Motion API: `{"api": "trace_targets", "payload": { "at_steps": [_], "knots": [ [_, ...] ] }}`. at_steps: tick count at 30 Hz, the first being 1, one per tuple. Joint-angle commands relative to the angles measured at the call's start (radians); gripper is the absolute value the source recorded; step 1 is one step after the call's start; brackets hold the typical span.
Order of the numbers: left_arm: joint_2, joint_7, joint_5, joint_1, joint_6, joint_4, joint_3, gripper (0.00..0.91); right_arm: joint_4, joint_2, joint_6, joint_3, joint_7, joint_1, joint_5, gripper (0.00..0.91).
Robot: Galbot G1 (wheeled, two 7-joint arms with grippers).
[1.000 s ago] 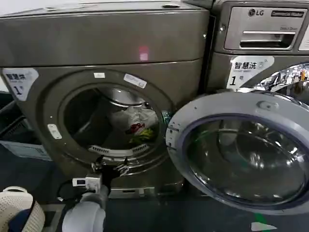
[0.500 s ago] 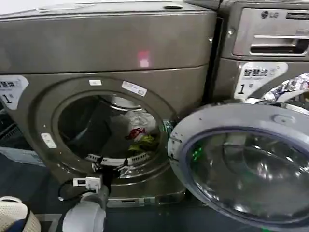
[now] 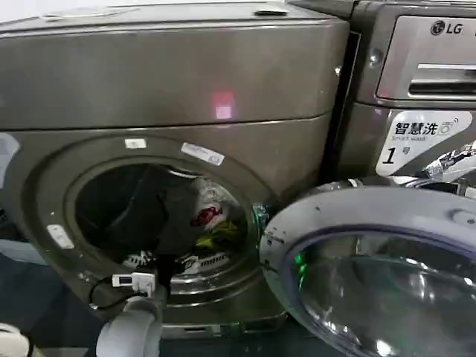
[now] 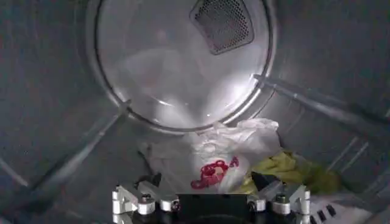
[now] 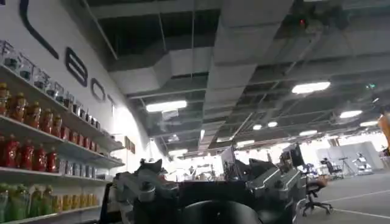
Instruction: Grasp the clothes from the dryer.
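Clothes (image 4: 210,159): white heap with red print plus a yellow-green piece, lying on the drum floor of the dryer (image 3: 178,82), near the back wall. Left end effector (image 4: 210,182) inside the drum, just short of the heap, fingers spread apart, holding nothing. Dryer door (image 3: 372,260) swung open to the right. Right end effector (image 5: 207,195) points at ceiling lights and drink shelves (image 5: 36,152); fingers spread apart.

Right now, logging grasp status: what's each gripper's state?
Left gripper: open, inside the dryer, short of the clothes.
Right gripper: open, holding nothing, away from the dryer.
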Motion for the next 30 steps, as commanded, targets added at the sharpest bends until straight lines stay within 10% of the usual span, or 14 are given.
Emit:
{"api": "trace_targets", "payload": {
  "at_steps": [1,15,20,24,30],
  "knots": [
    [-0.001,0.000,0.000,-0.001,0.049,0.000,0.000,0.907,0.001,0.001,-0.001,-0.001,0.000,0.001,-0.001,0.907],
    [0.002,0.115,0.107,-0.118,0.049,0.091,-0.004,0.907,0.006,-0.001,-0.017,-0.019,0.003,0.008,-0.014,0.907],
    [0.028,0.463,0.359,-0.209,0.049,0.151,0.000,0.907,0.008,-0.001,-0.018,-0.026,-0.001,0.012,-0.014,0.907],
    [0.042,0.623,0.504,-0.298,-0.066,0.257,0.010,0.907,0.014,-0.001,-0.019,-0.030,-0.004,0.012,-0.014,0.907],
    [0.061,1.056,0.912,-0.421,-0.587,0.326,-0.024,0.907,0.015,0.000,-0.020,-0.026,-0.006,0.007,-0.013,0.907]
  ]
}}
